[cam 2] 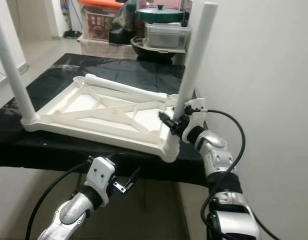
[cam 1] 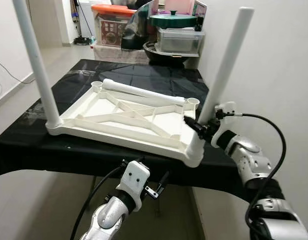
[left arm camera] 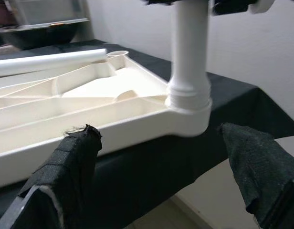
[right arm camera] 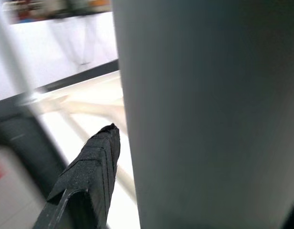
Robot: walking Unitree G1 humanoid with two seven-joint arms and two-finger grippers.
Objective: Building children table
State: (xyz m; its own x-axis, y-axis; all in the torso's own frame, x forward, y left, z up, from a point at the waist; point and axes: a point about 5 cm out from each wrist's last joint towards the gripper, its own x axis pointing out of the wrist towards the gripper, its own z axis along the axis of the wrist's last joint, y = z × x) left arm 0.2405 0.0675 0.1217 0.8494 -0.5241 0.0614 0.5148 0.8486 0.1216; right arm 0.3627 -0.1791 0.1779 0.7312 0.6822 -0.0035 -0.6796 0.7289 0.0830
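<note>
On the black-covered table [cam 1: 69, 150] lies a white plastic tabletop [cam 1: 126, 120], upside down. At its near left corner a white leg [cam 1: 36, 62] stands straight up. A loose white leg [cam 1: 144, 92] lies across the far side of the tabletop. The left gripper [cam 1: 159, 186] is just in front of the table's front edge, above the height of the table top, with its fingers [left arm camera: 73, 162] spread wide apart, holding nothing. At the near right corner, another white leg [cam 1: 224, 65] stands up. The right gripper [cam 1: 196, 127] pinches this leg low down. Storage boxes [cam 1: 114, 22] sit far behind.
</note>
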